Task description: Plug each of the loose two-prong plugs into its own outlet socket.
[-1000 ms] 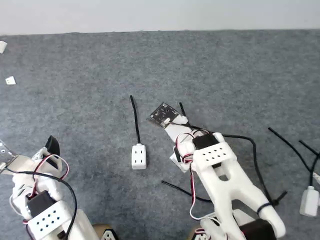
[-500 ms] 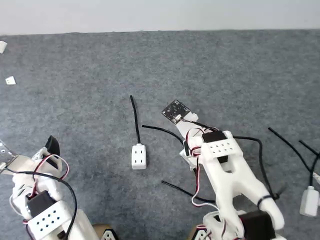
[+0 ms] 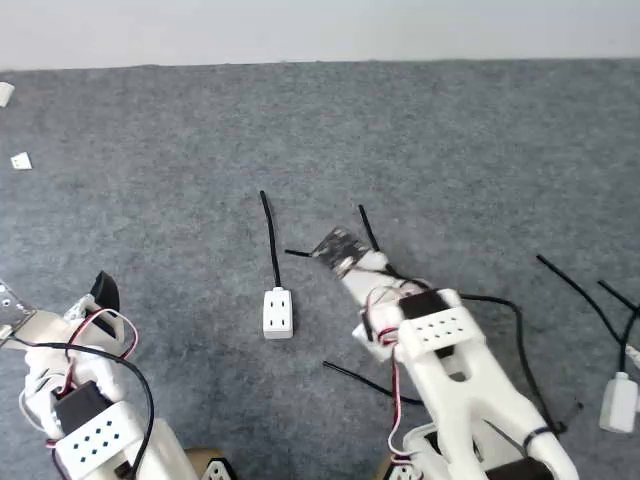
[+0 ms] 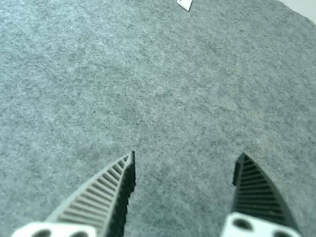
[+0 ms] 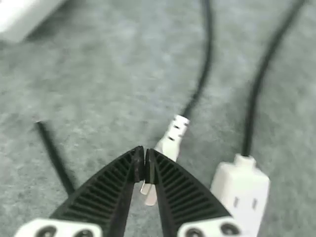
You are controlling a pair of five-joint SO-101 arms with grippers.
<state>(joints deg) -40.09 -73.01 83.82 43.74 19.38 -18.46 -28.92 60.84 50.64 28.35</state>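
Underneath everything lies a grey carpeted surface (image 3: 450, 140). The white right arm (image 3: 450, 350) stretches over its middle, and the white left arm (image 3: 90, 420) sits folded at the near left corner. The left end effector (image 4: 187, 155) is released, jaws spread wide above bare carpet. A white outlet socket (image 3: 278, 312) lies flat just beside the right end effector (image 5: 145, 150), its long axis and black cord running toward the far edge. A second white outlet socket (image 3: 618, 400) lies at the right edge, well apart. The right end effector is shut just above a small white two-prong plug (image 5: 173, 132). The plug's long axis runs roughly in line with the jaws, its cord end pointing away from the wrist. Its prongs cannot be made out.
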